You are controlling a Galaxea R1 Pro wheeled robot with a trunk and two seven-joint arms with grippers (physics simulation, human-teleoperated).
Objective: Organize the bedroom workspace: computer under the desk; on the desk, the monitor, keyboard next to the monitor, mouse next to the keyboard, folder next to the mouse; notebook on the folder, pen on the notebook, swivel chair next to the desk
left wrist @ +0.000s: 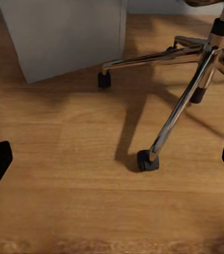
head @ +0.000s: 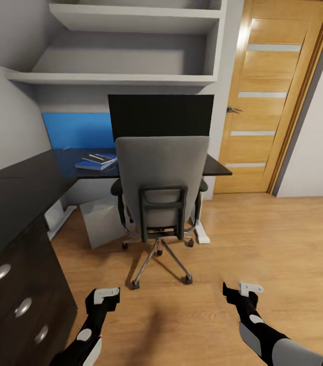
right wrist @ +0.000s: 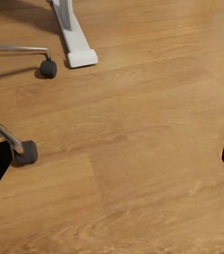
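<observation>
Chair stands at the desk, back to the robot; both grippers spread, empty, over floor.

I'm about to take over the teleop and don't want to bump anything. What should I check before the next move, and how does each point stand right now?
1. Both hands free: ok. Left gripper and right gripper are open and empty, low over the floor.
2. Swivel chair at the desk: ok, tucked in, back towards the robot.
3. Computer under the desk: ok.
4. Monitor on the desk: ok.
5. Folder on the desk with the notebook on it: ok; pen cannot tell.
6. Keyboard and mouse placed: cannot tell, the chair back blocks that stretch of desk.
</observation>
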